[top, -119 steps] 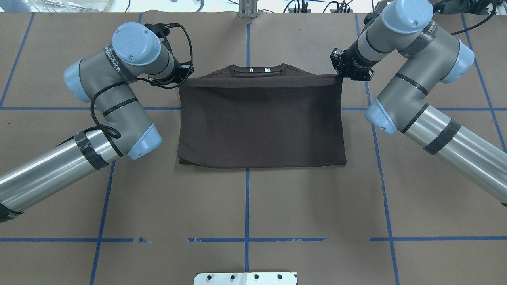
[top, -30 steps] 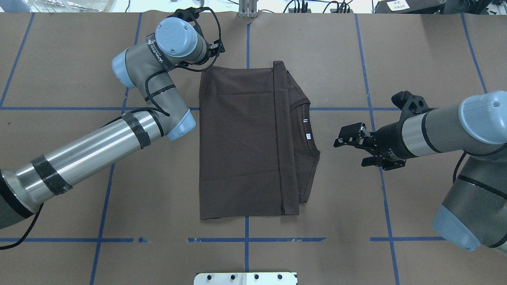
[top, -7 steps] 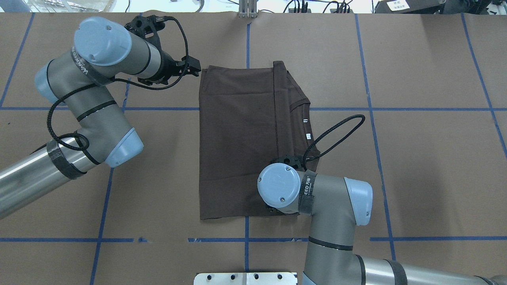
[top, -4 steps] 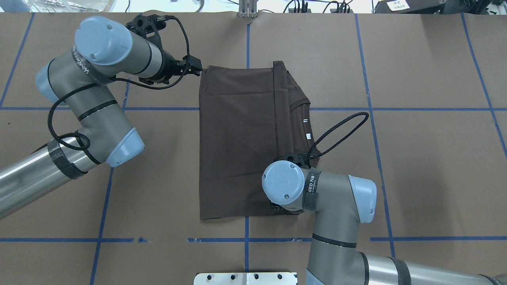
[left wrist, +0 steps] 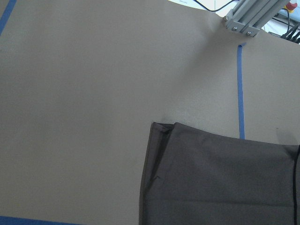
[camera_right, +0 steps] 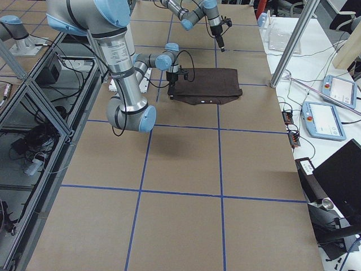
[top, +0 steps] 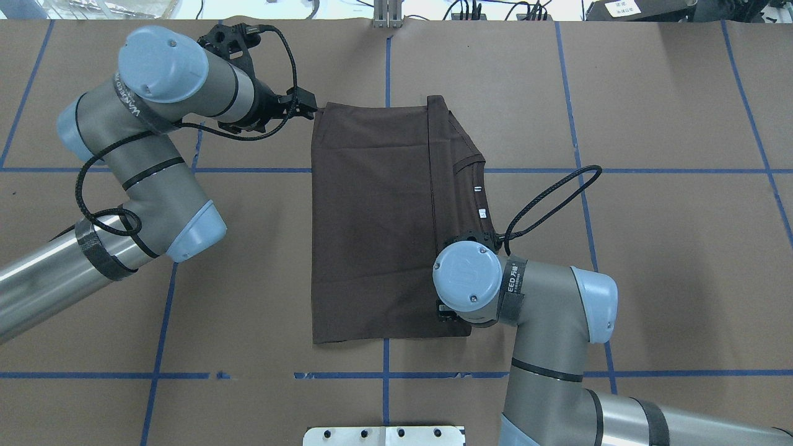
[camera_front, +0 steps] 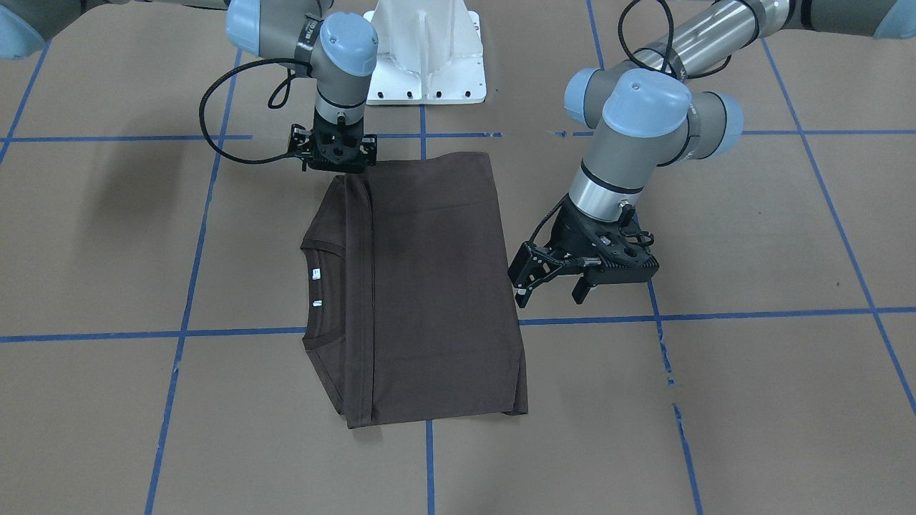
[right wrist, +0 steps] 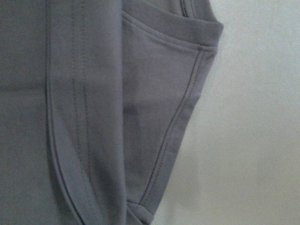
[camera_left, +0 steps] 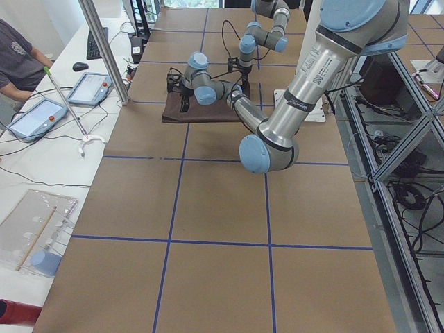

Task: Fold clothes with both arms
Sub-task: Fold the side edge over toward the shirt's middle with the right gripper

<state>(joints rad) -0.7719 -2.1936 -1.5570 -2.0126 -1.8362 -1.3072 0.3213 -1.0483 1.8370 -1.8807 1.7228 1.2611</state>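
Left gripper (camera_front: pixel 549 290) wide open, empty, just beside folded brown T-shirt (camera_front: pixel 429 286); right gripper (camera_front: pixel 334 164) down at its corner, also wide open

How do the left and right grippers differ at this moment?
The left gripper is tilted, reaching sideways; the right gripper points straight down. The left gripper's jaws stand wide open; the right gripper's do too. The left gripper is just outside the T-shirt's edge, its wrist view mostly table; the right gripper is over the collar-side corner nearest the robot, its view just over half fabric. Both are black.
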